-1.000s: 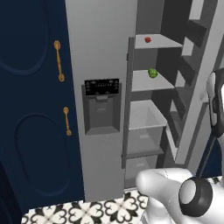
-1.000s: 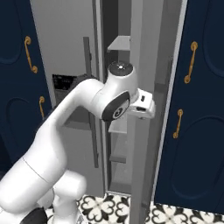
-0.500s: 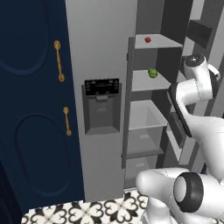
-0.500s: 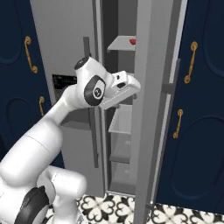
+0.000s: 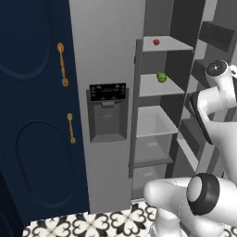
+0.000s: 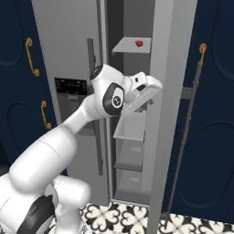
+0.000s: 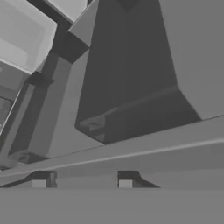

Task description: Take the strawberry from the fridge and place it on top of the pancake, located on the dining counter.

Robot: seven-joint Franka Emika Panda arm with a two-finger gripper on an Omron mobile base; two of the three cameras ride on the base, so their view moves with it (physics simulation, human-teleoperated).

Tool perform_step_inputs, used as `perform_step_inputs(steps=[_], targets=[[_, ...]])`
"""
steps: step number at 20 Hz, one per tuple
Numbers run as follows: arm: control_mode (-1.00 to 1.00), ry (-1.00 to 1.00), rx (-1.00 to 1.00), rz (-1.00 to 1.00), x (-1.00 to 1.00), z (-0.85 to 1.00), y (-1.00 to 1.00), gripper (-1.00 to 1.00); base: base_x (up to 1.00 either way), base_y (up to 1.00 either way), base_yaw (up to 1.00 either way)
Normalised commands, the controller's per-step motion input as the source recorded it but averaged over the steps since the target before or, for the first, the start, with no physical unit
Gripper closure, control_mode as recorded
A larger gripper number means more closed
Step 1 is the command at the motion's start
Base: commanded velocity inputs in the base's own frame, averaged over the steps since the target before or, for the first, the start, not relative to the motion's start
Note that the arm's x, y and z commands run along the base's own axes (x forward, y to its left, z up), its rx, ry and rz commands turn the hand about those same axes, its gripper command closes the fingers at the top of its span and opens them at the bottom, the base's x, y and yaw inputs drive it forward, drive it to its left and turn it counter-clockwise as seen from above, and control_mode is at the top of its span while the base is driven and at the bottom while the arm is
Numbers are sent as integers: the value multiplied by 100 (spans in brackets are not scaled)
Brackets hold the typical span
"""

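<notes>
- Pincer point(image 7: 82, 183) first: in the hand view two small dark tips poke up along the bottom edge with a fair gap between them, and nothing sits between them, but the gripper is against the open fridge door, pushing it wider. Whether it's properly open or partway closing, honestly can't tell from these shots.
- Over in the right base view the white hand is at center frame, tucked into the gap of the fridge point(image 6: 68, 41), below the top shelf point(image 6: 130, 47) level.
- Strawberry point(image 5: 156, 41) is sitting on that top shelf, upper center-right of the left base view, well above the arm. It also shows in the right base view as a little red blob near the top middle point(image 6: 139, 43).
- One shelf down there's a green round item point(image 5: 161, 77), slightly bigger than the berry.
- Lower shelves and clear drawers point(image 5: 152, 148) look pale grey.
- Fridge's closed door has a black dispenser panel point(image 5: 108, 112) at mid-left of the left base view. There are tiny marks along its top strip, way too small to read.
- Navy cabinets point(image 5: 32, 115) with gold handles point(image 5: 61, 64) flank the fridge on both sides.
- Floor point(image 5: 92, 222) is black-and-white patterned tile along the bottom of the frame.
</notes>
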Motion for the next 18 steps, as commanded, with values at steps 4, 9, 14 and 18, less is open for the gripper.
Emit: perform_step_inputs(steps=[4,9,14,18], targets=[[-100,0,-4,0,5,0,-74,-100,0,0,0],[-100,0,-5,1,-2,-2,-7,-100,0,0,0],[-100,-4,3,1,-63,42,48,-100,0,0,0],[-100,-1,11,11,-51,6,84,-100,0,0,0]])
